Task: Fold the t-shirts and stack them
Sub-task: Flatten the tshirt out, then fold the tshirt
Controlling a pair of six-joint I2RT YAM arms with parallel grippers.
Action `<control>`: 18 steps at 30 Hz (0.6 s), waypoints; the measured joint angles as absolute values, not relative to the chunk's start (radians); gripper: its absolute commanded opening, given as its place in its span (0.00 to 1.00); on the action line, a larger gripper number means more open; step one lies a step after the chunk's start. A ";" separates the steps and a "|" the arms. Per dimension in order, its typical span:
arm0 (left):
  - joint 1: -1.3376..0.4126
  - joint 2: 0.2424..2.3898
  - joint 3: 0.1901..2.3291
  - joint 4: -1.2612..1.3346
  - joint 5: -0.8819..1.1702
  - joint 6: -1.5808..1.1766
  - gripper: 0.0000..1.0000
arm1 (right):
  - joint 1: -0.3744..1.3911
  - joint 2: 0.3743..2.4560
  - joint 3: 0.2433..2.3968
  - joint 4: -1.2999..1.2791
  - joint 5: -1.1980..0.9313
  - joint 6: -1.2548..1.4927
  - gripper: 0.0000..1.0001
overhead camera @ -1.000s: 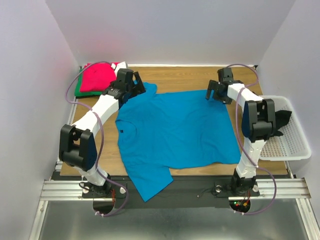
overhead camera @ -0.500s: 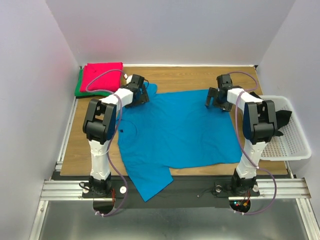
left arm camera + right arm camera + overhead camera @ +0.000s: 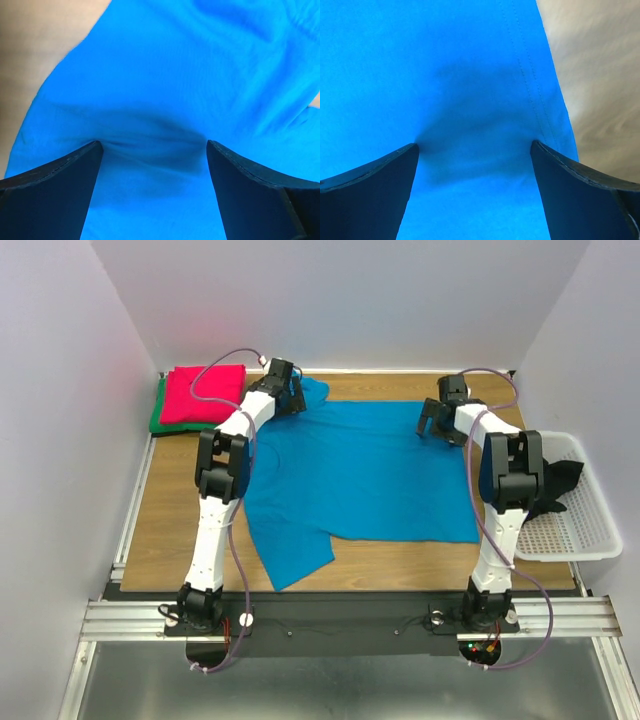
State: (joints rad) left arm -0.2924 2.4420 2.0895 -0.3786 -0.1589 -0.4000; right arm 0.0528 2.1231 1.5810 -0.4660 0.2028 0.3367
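The bright blue t-shirt [image 3: 360,470] lies spread flat on the wooden table [image 3: 190,510], with one sleeve toward the near edge. My left gripper [image 3: 283,390] is on its far left corner and my right gripper [image 3: 437,420] is on its far right corner. In the left wrist view the left gripper [image 3: 155,145] has its jaws wide apart, tips pressed on blue cloth [image 3: 175,75] that creases between them. The right gripper [image 3: 475,145] stands the same way on the blue cloth [image 3: 445,60], beside a stitched hem. The pinkish red shirt [image 3: 205,395] lies folded on the green one [image 3: 157,420] at the far left.
A white mesh basket [image 3: 575,525] with something dark in it stands at the table's right edge. Walls close in the table on the left, far and right sides. Bare wood [image 3: 600,75] shows right of the hem.
The blue shirt has slid toward the far edge of the table. Both arms have stretched farther out, the left gripper moving up and right along the shirt's far left corner.
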 measured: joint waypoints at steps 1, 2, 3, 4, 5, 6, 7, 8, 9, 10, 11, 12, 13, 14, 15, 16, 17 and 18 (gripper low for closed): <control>-0.292 2.466 2.128 -0.391 -0.154 -0.396 0.98 | 0.046 2.138 1.600 -0.465 0.203 0.335 1.00; -0.292 2.495 2.181 -0.404 -0.142 -0.392 0.98 | 0.041 2.156 1.630 -0.463 0.203 0.328 1.00; -0.292 2.522 2.227 -0.408 -0.132 -0.388 0.98 | 0.039 2.168 1.643 -0.462 0.203 0.327 1.00; -0.292 2.539 2.255 -0.410 -0.126 -0.383 0.98 | 0.036 2.182 1.664 -0.460 0.203 0.324 1.00; -0.291 2.548 2.270 -0.412 -0.118 -0.382 0.98 | 0.033 2.202 1.689 -0.458 0.202 0.317 1.00; -0.289 2.555 2.283 -0.412 -0.107 -0.381 0.98 | 0.030 2.216 1.709 -0.458 0.202 0.312 1.00; -0.285 2.556 2.286 -0.414 -0.092 -0.382 0.98 | 0.028 2.226 1.727 -0.458 0.202 0.306 1.00; -0.282 2.556 2.287 -0.416 -0.081 -0.382 0.98 | 0.027 2.232 1.737 -0.458 0.202 0.301 1.00; -0.275 2.556 2.291 -0.419 -0.067 -0.384 0.98 | 0.026 2.234 1.742 -0.459 0.200 0.296 1.00; -0.270 2.555 2.292 -0.419 -0.051 -0.385 0.98 | 0.025 2.234 1.742 -0.460 0.194 0.290 1.00; -0.263 2.555 2.293 -0.422 -0.044 -0.385 0.98 | 0.025 2.234 1.742 -0.463 0.189 0.284 1.00; -0.258 2.553 2.294 -0.425 -0.034 -0.385 0.98 | 0.025 2.232 1.742 -0.464 0.179 0.280 1.00; -0.253 2.551 2.294 -0.429 -0.029 -0.385 0.98 | 0.024 2.227 1.739 -0.466 0.168 0.277 1.00; -0.251 2.542 2.294 -0.441 -0.020 -0.385 0.98 | 0.023 2.218 1.733 -0.469 0.154 0.275 1.00; -0.250 2.535 2.293 -0.455 -0.011 -0.385 0.98 | 0.022 2.206 1.724 -0.472 0.138 0.273 1.00; -0.249 2.510 2.286 -0.473 -0.007 -0.386 0.98 | 0.021 2.164 1.690 -0.476 0.119 0.272 1.00; -0.247 2.478 2.262 -0.477 -0.007 -0.387 0.98 | 0.022 2.125 1.661 -0.489 0.107 0.272 1.00; -0.248 2.429 2.228 -0.489 -0.009 -0.390 0.98 | 0.025 2.094 1.636 -0.490 0.100 0.273 1.00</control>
